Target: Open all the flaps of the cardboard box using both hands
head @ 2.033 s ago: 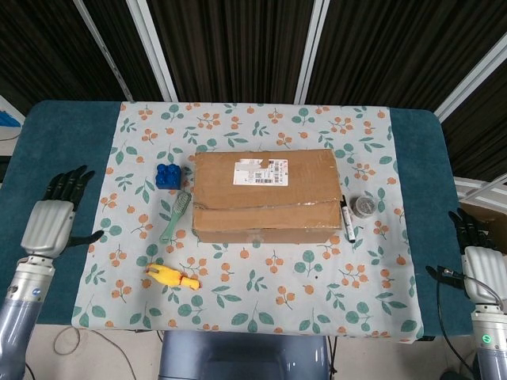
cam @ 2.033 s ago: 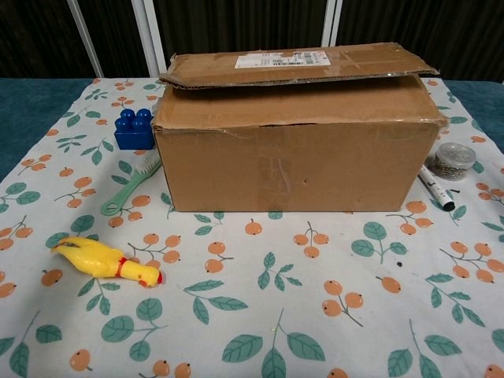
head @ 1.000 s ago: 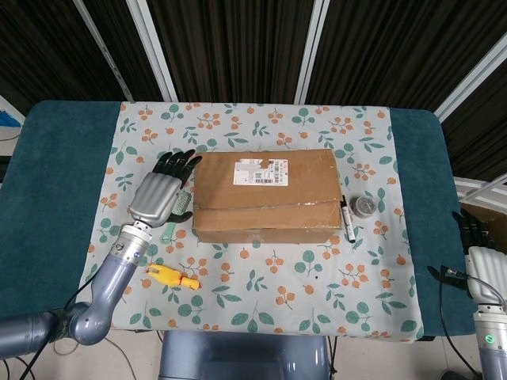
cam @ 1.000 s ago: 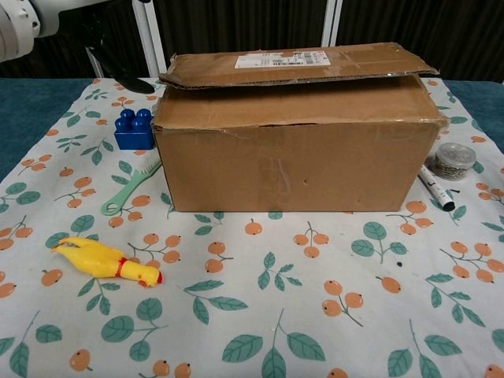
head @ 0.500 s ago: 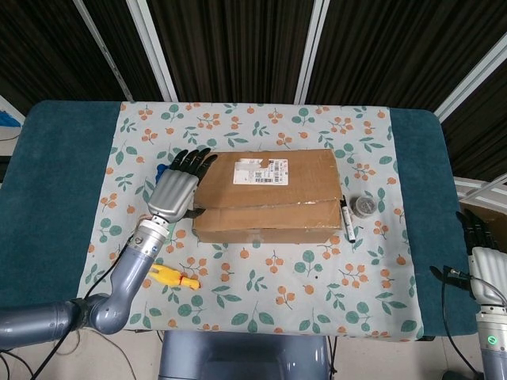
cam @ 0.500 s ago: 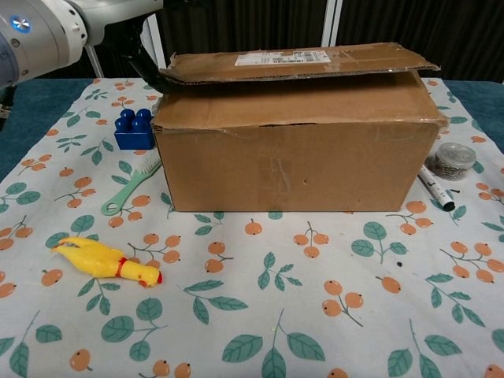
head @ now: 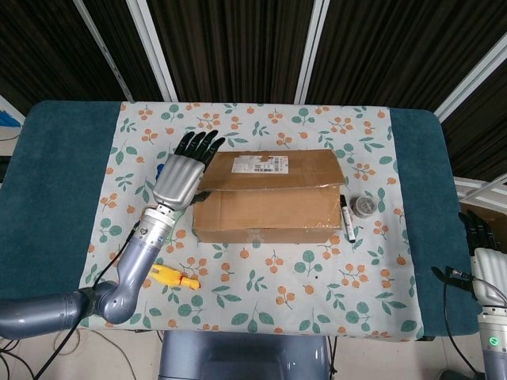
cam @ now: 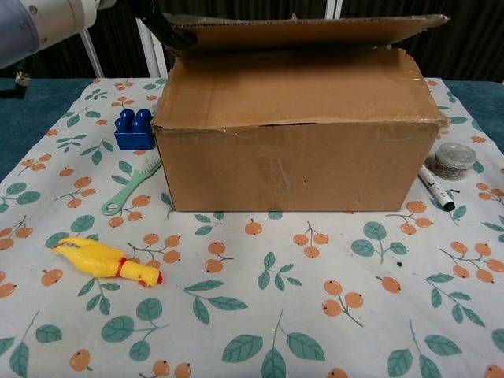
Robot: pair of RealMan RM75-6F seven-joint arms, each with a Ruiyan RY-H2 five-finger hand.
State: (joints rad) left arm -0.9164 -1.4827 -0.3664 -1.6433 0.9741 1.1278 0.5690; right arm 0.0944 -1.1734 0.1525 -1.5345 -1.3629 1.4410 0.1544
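The cardboard box (head: 265, 214) stands mid-table on the flowered cloth. Its far flap (head: 269, 168), the one with the white label, is tilted up; in the chest view this flap (cam: 307, 31) stands clear above the box front (cam: 291, 165). The near flap (cam: 291, 83) lies flat, covering the top. My left hand (head: 184, 176) is at the box's left end, fingers stretched out along the raised flap's left edge, with a dark fingertip (cam: 161, 24) under that corner. My right hand (head: 485, 257) hangs off the table's right edge, fingers apart, holding nothing.
Left of the box are a blue block (cam: 133, 129) and a green brush (cam: 130, 187). A yellow rubber chicken (head: 173, 276) lies near the front left. A black marker (head: 346, 218) and a small round tin (head: 364, 206) sit right of the box.
My left hand came in from the table's left side to the box's left end and raised the far flap. The right hand stayed still.
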